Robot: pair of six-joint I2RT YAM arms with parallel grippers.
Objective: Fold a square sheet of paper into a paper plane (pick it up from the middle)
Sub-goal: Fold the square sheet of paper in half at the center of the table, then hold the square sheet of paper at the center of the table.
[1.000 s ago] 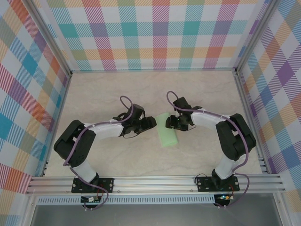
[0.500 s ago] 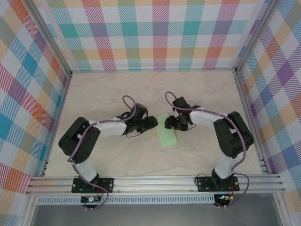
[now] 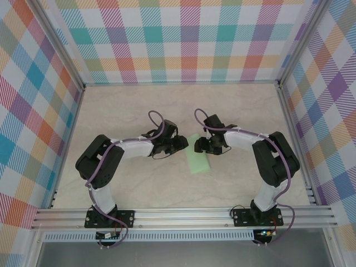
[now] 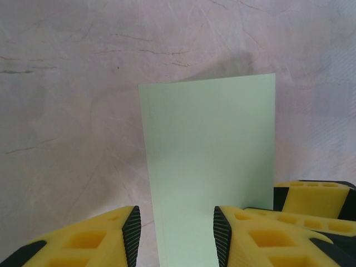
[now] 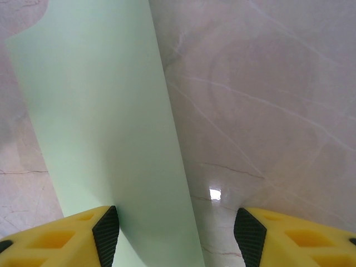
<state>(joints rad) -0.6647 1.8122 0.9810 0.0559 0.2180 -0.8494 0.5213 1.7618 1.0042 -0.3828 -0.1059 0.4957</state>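
Paper sheet [image 3: 198,162] lies folded on the table [image 3: 128,108].

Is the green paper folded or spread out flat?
Folded, it seems: the paper lies on the table as a narrow rectangle, not a square.

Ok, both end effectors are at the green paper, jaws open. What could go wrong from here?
Collision: in the left wrist view a finger of the right end effector sits right beside the left end effector; closing either could knock them together.
Slipping: the sheet of paper lies flat on the smooth table, so closing fingers may push or crumple it instead of pinching it.
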